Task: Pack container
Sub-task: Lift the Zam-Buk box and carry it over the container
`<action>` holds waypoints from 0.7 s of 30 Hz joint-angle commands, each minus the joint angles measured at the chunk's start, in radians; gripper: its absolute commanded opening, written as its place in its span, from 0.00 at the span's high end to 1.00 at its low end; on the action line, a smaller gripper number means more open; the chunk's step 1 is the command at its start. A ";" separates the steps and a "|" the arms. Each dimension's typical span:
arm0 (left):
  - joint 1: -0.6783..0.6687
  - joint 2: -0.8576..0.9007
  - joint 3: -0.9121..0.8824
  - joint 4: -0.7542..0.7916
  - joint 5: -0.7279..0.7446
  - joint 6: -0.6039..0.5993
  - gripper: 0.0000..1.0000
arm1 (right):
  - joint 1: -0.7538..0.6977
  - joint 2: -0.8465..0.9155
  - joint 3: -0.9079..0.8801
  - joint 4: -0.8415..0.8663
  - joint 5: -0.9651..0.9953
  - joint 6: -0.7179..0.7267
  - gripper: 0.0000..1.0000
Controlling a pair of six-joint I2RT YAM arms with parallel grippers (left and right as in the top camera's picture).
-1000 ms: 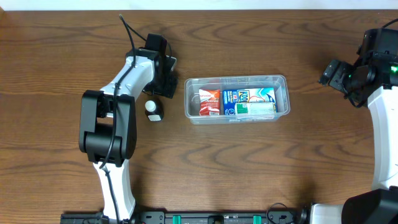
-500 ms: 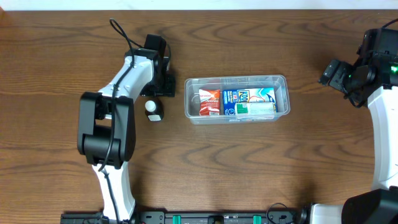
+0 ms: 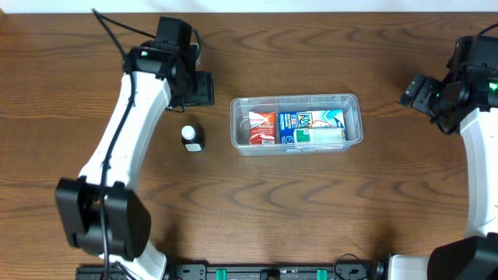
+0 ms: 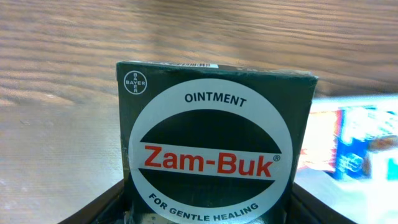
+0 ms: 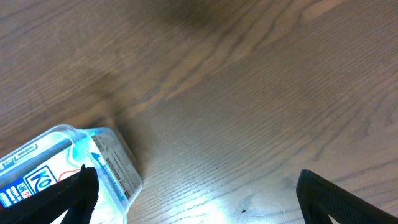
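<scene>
The container (image 3: 296, 99) is a clear rectangular tub at mid-table; it holds a red-and-white packet (image 3: 262, 127), a blue-and-white carton (image 3: 311, 122) and a white box. My left gripper (image 3: 200, 89) is left of the tub, shut on a dark green Zam-Buk ointment box (image 4: 214, 146) that fills the left wrist view, with the tub's edge (image 4: 348, 149) behind it at the right. My right gripper (image 3: 412, 92) is open and empty, right of the tub; its view (image 5: 199, 199) shows the tub's corner (image 5: 102, 162) by the left finger.
A small dark bottle with a white cap (image 3: 191, 138) stands on the wooden table (image 3: 311, 210), left of the tub and below my left gripper.
The left arm has lifted and swung up and to the left, carrying the ointment box slightly away from the bottle. The right arm, tub and bottle have not moved.
</scene>
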 commanded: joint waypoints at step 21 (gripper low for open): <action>-0.394 0.036 -0.009 0.050 0.042 -0.256 0.35 | -0.008 -0.005 0.012 -0.001 0.006 0.013 0.01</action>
